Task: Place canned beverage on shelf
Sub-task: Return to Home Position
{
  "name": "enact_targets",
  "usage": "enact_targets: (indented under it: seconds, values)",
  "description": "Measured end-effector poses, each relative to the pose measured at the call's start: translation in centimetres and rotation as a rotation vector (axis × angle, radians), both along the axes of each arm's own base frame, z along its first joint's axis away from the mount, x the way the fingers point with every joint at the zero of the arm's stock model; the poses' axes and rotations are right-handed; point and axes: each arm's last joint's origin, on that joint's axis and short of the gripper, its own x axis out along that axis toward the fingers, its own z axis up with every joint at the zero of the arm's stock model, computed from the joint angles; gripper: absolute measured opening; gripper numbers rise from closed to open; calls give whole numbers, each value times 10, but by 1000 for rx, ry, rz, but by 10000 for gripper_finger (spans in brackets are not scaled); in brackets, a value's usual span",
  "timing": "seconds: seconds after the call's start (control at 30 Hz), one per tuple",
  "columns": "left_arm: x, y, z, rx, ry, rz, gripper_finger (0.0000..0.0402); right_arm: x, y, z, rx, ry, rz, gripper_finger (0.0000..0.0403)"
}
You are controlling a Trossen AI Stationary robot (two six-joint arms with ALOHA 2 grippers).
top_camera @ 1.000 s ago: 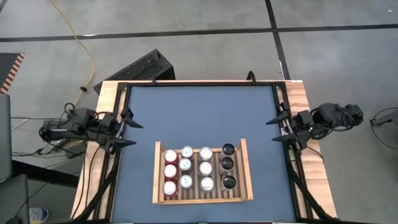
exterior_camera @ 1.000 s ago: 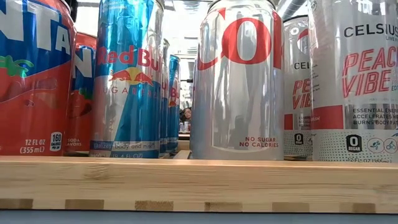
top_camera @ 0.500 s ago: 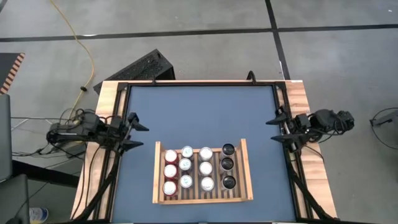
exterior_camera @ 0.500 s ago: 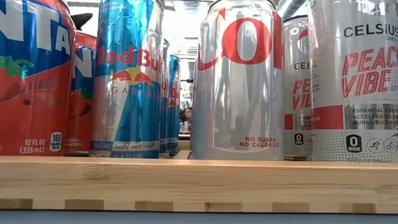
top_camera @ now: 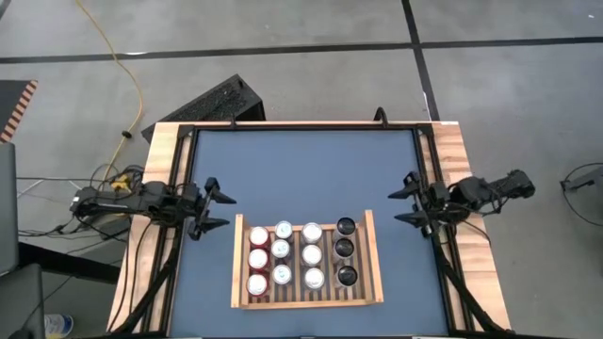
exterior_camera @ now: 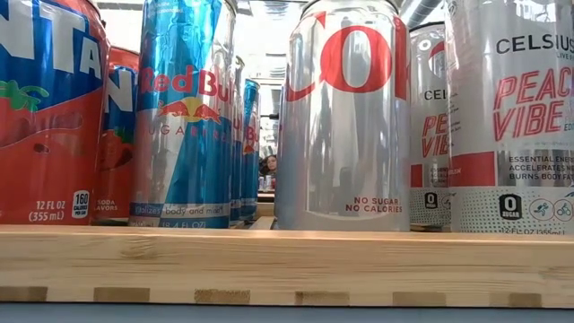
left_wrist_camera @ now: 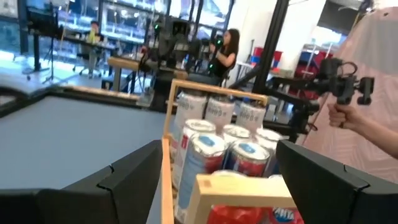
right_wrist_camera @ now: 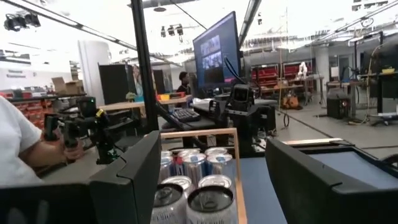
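The light-wood shelf [top_camera: 371,254] lies flat on the blue tabletop near its front edge, holding several upright cans: red cans [top_camera: 258,259], blue cans [top_camera: 282,252], silver cans [top_camera: 312,254] and dark cans [top_camera: 345,250]. The low view shows the cans [exterior_camera: 345,117] standing behind the shelf's rim [exterior_camera: 287,256]. My left gripper [top_camera: 216,207] is open and empty, just left of the shelf's far left corner. My right gripper [top_camera: 403,204] is open and empty, to the right of the shelf's far right corner. The cans also show in the left wrist view [left_wrist_camera: 211,149] and the right wrist view [right_wrist_camera: 193,180].
The tabletop [top_camera: 301,169] has a wood border and dark rails at its left and right sides. A dark keyboard-like object [top_camera: 212,102] lies on the floor behind the far left corner. People show in the room beyond, one a hand holding a device [left_wrist_camera: 348,93].
Both grippers have moved in from the table's side edges toward the shelf, the left one toward the right and slightly nearer, the right one toward the left. Both stay open. The shelf and cans have not moved.
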Motion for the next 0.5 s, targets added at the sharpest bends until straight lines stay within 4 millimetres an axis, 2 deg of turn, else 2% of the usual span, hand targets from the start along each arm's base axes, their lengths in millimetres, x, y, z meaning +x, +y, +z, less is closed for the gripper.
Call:
enact_targets:
  seconds: [0.13, 0.33, 0.5]
  values:
    - [0, 0, -1, 24, 3, -2, 302, 8, 3, -26, -13, -18, -5, 266]
    - [0, 0, -2, 28, 12, 2, 302, 9, 2, -29, -2, 11, -28, 266]
    - [0, 0, -2, 28, 9, -9, 302, 10, 2, -34, -87, 48, -49, 266]
